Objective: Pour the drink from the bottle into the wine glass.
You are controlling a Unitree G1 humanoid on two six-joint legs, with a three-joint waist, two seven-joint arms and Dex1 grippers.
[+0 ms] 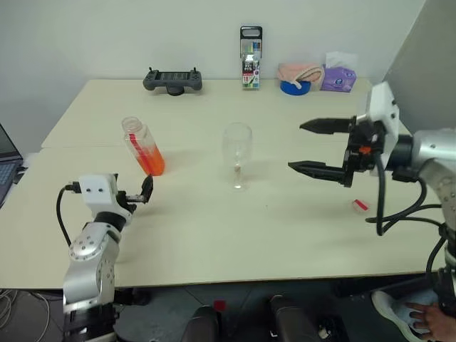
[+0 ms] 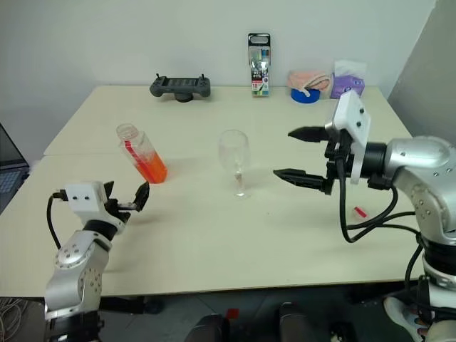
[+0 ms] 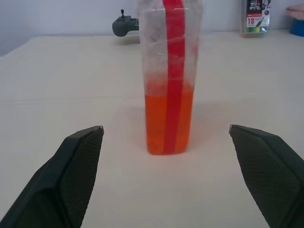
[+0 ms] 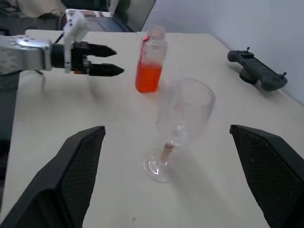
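Now both my grippers gape wide, holding nothing. Left gripper faces the bottle, left of the glass. Thin plastic, probably squashy and light — cap seemingly off — so I'd clasp the drink-filled lower body.

Uncapped bottle left of empty wine glass on table

"18" on the marker pack

The bottle top is cut off in the left wrist view.
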